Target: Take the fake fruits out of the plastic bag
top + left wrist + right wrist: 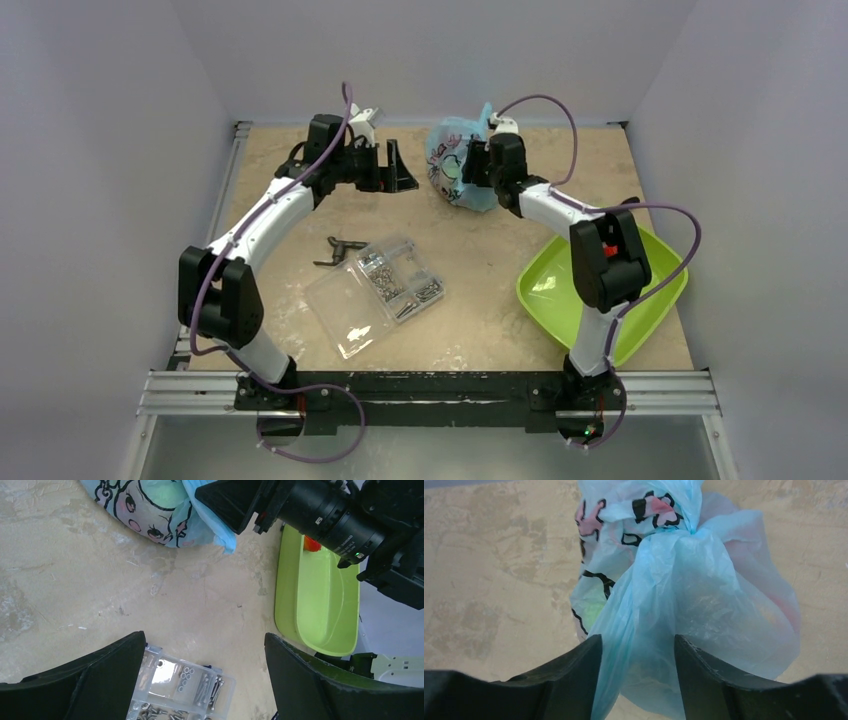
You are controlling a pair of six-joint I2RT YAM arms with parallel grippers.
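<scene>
Leftmost, left pincer (392, 168): open, empty, above the tabletop (480, 260). Clear plastic compartment box (375, 295): near centre. Crinkly light-blue cartoon-print plastic bag (450, 160): far side, its bunched plastic between the right pincer (638, 641) fingers; whether clamped, cannot tell. Lime-green tray (550, 290): right.

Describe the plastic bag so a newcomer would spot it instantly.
Look to the far edge of the tan table, right of centre, where the right hand reaches. The bag is the crinkly light-blue bundle there; unlike the clear box and green tray, it carries a pink-and-black cartoon print.
</scene>
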